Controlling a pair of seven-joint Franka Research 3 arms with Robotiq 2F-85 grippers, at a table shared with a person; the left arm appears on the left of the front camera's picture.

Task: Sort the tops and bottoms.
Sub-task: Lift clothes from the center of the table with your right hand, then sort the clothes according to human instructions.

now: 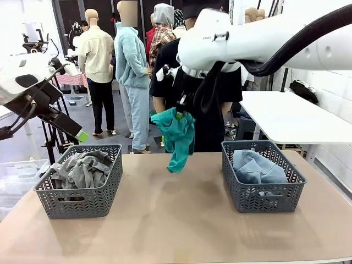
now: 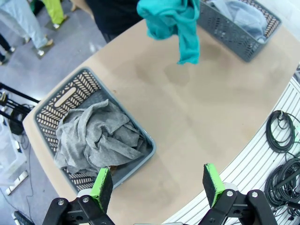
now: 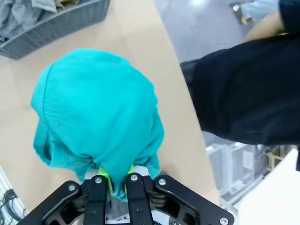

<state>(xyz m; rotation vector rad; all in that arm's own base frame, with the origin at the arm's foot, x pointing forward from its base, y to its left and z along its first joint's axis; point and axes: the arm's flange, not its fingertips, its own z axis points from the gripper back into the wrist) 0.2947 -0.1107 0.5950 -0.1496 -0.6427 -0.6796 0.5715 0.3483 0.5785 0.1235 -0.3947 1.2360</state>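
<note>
A smooth tan table (image 1: pixel 176 220) filled the foreground, its surface matte and faintly mottled. On its left stood a dark grey plastic basket (image 1: pixel 82 195) with a woven herringbone pattern in its walls, holding a crumpled grey top (image 1: pixel 81 169) of soft knit cloth with a scrap of khaki fabric barely showing beside it. On the right stood a matching basket (image 1: pixel 263 192) containing the bottoms (image 1: pixel 257 168), a light blue washed denim garment folded into a rounded heap.

Above the left basket, the left gripper (image 2: pixel 158 183) hung with its black fingers and green pads spread wide apart, holding nothing.

Over the far middle of the table, clear of both baskets, the right gripper (image 3: pixel 115 180) was pinched tightly on a bunched fold of the teal-green top (image 1: pixel 177 135). The thin, fine-knit cloth ballooned into a rounded bundle just below the fingers and trailed down in a limp, tapering tail that hung above the table.

Beyond the table's far edge a person in a black shirt (image 1: pixel 212 118) stood directly behind the hanging garment.
</note>
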